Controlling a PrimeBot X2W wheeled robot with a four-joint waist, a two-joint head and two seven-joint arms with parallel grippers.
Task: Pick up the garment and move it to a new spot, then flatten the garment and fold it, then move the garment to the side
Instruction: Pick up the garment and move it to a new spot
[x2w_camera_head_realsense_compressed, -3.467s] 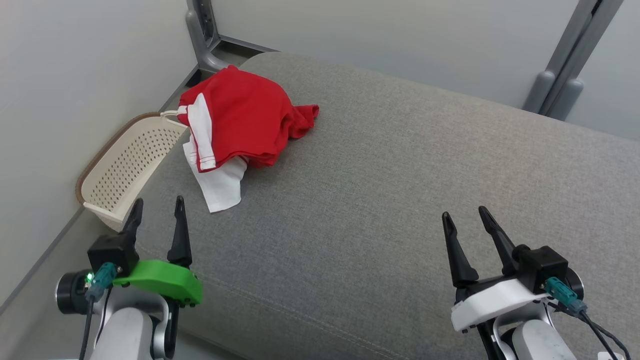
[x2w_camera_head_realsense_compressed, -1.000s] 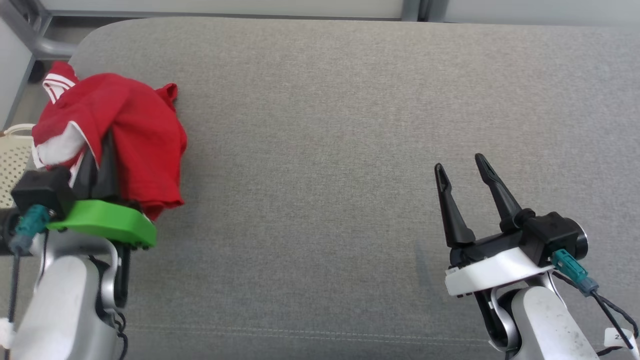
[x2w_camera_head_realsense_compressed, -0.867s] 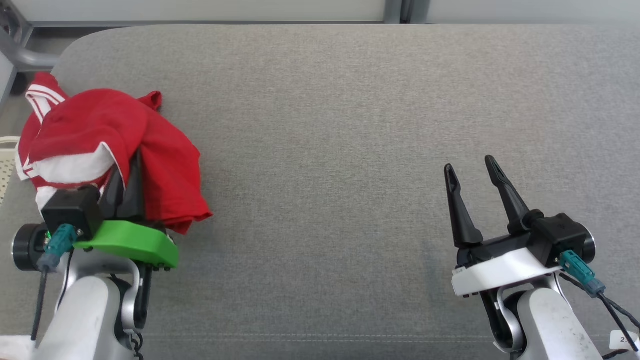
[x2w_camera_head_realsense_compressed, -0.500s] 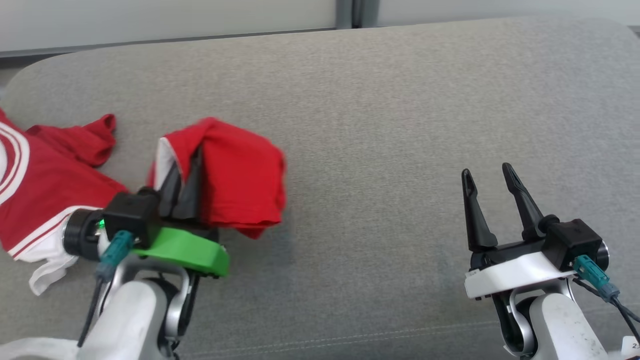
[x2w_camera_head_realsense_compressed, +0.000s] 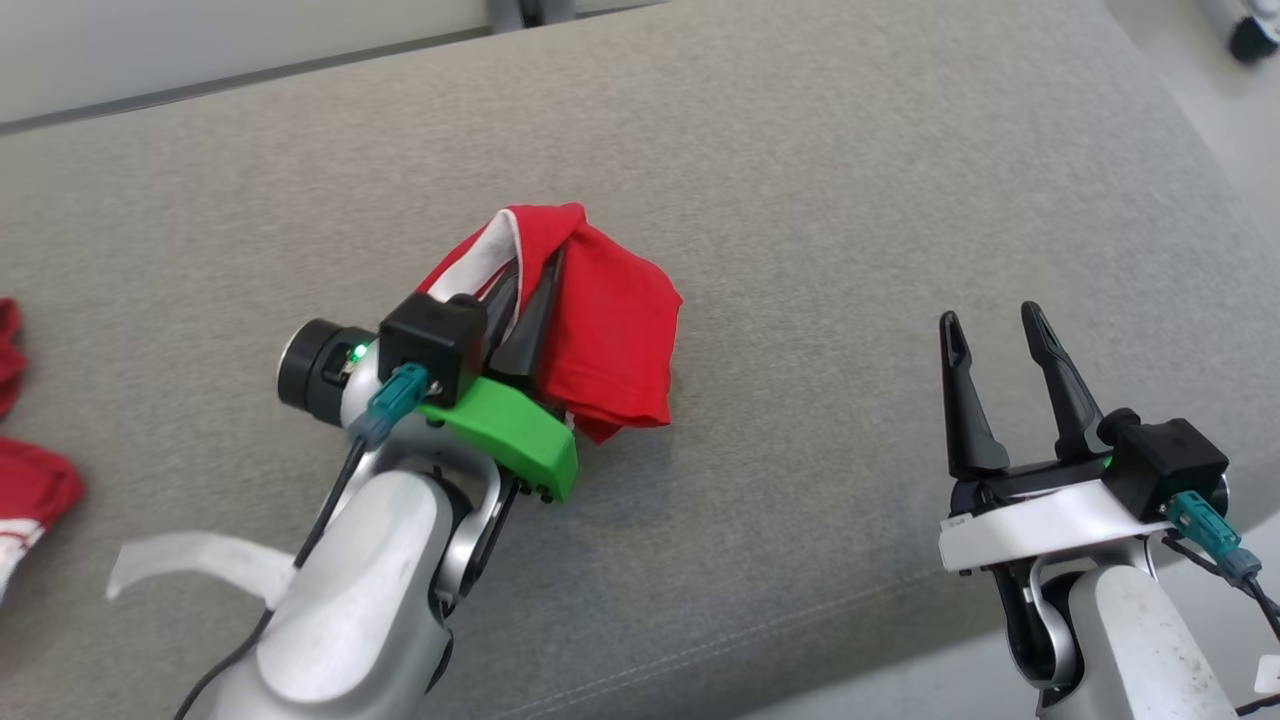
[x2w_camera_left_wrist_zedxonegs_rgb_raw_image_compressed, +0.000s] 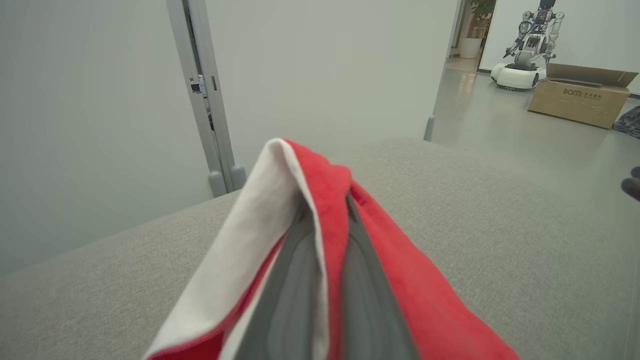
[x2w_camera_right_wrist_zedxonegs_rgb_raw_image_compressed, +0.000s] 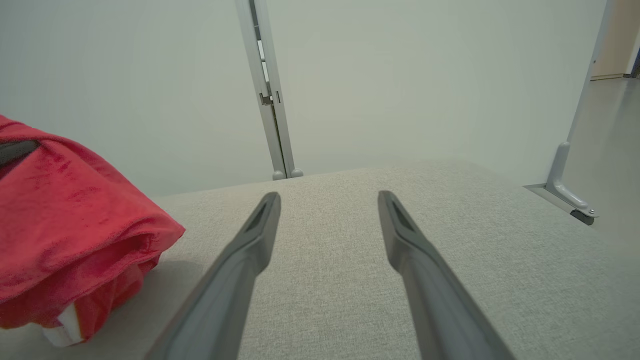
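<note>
Step 1, relocate: left pincer (x2w_camera_head_realsense_compressed: 535, 282) clamped on red-and-white garment (x2w_camera_head_realsense_compressed: 612, 330), bundled over mid grey cushion (x2w_camera_head_realsense_compressed: 820, 190). Right pincer (x2w_camera_head_realsense_compressed: 990, 316) spread wide, empty, well apart. Next: set down, release, spread flat. Versus half a second back: bundle farther from other red clothes (x2w_camera_head_realsense_compressed: 30, 490); camera panned too.

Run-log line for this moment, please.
step: relocate red garment | left gripper: shut on red garment, cloth draped over it | right gripper: open, empty | surface: grey cushion

Grey cushion (x2w_camera_head_realsense_compressed: 850, 180) under red garment (x2w_camera_head_realsense_compressed: 610, 330), more red clothes (x2w_camera_head_realsense_compressed: 30, 485) at left edge
</note>
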